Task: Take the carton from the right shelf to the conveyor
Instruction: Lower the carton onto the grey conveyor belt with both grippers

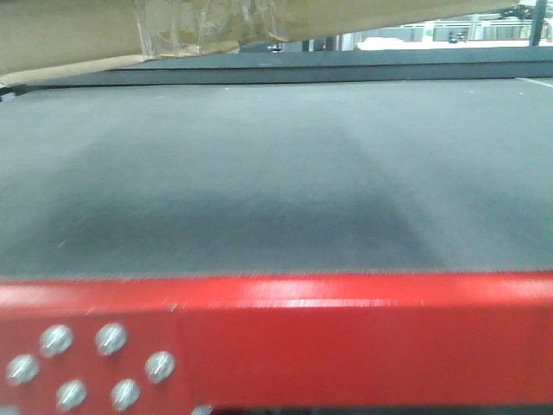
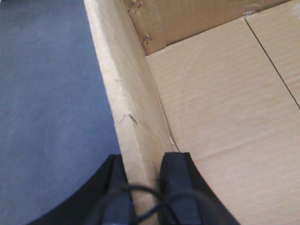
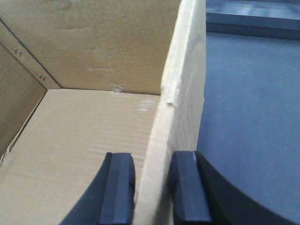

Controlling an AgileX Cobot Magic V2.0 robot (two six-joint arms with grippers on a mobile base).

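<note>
Left wrist view: left pincer [image 2: 143,187] pinches a carton [image 2: 225,93] wall; right wrist view: right pincer [image 3: 152,187] pinches another wall.

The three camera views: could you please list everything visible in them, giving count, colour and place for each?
carton: one, plain brown, open-topped, at the upper left of the front view above the belt, one side wall in each wrist view
clear tape: one crinkled strip, transparent, along the carton's lower edge
staples: a few, metallic, at the carton's inner corner
conveyor belt: one, dark grey, filling the front view and beside the carton in both wrist views
red frame: one, glossy red, along the belt's near edge
screws: several, silver, clustered at the frame's left end
left gripper: one, black, fingers either side of a carton wall
right gripper: one, black, fingers either side of the opposite wall
</note>
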